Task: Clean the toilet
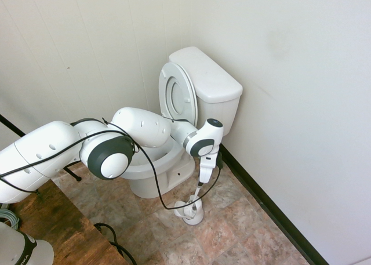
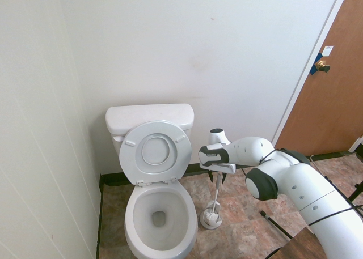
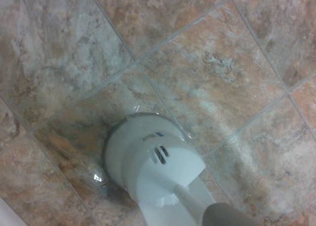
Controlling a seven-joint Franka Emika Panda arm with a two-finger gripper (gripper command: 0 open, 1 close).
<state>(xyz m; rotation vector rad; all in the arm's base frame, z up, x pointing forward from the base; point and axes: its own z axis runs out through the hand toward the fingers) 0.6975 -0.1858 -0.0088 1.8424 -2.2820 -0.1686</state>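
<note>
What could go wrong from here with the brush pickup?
- The gripper has its fingers on either side of the brush handle, which leans; closing could tip it rather than grip squarely.
- The brush head sits inside the white holder, so the holder might come up or drag along with it.
- The toilet stands close beside the holder with its bowl open; a sideways lift could knock the rim.
</note>
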